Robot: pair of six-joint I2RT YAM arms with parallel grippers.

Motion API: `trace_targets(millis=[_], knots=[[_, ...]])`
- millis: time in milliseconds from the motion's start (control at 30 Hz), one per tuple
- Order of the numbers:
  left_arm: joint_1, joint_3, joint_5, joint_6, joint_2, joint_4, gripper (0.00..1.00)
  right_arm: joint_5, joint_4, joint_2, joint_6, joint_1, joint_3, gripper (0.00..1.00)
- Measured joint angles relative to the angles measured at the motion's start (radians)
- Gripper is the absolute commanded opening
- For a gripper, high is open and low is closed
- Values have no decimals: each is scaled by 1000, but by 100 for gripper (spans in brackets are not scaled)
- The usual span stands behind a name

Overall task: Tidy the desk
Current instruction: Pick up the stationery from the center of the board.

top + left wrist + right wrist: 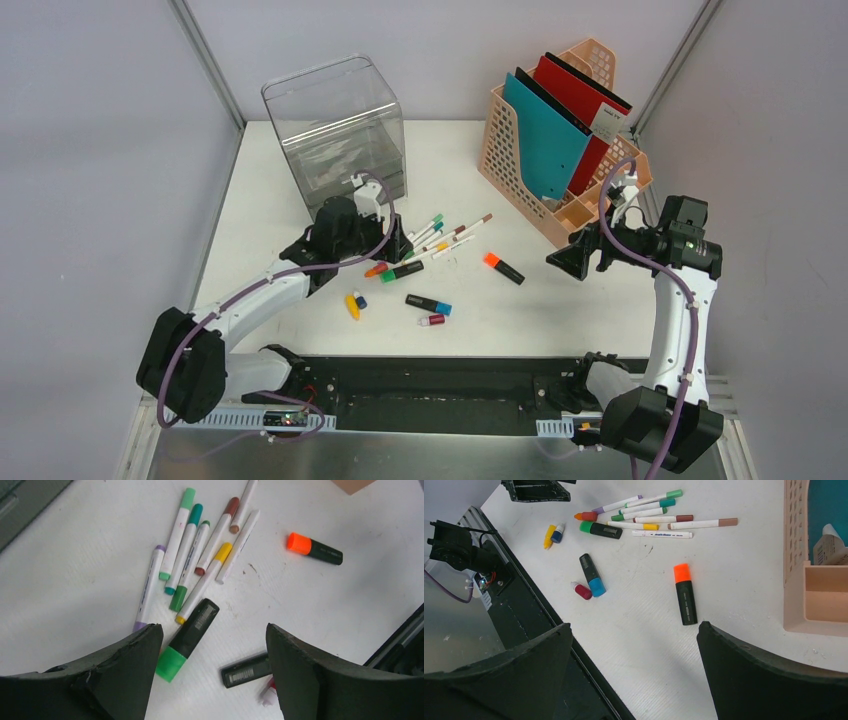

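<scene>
Jaws spread and empty, left arm (pixel 262 292) low over green highlighter (pixel 187 639), right arm (pixel 672 310) high above desk (pixel 560 310).

Pens (pixel 440 236) on desk (pixel 570 310) centre; bin (pixel 335 125) behind-left, file rack (pixel 512 150) behind-right; caps (pixel 355 303), perhaps, nearer front.

You have bright, even light from overhead in all three views, so the white desk (pixel 560 310) shows only faint, soft shadows beside the markers (pixel 176 532). In both wrist views your jaws sit as dark shapes with little detail, while what lies between and beyond them, like the orange highlighter (pixel 685 594), is sharp.
</scene>
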Motion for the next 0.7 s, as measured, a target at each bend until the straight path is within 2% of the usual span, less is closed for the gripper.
trace_targets(millis=[400, 700], knots=[[0, -15, -20, -27, -60, -123, 75, -3, 0, 0, -1, 0, -6, 99], [-1, -16, 98, -75, -40, -171, 72, -3, -3, 0, -4, 1, -11, 99]])
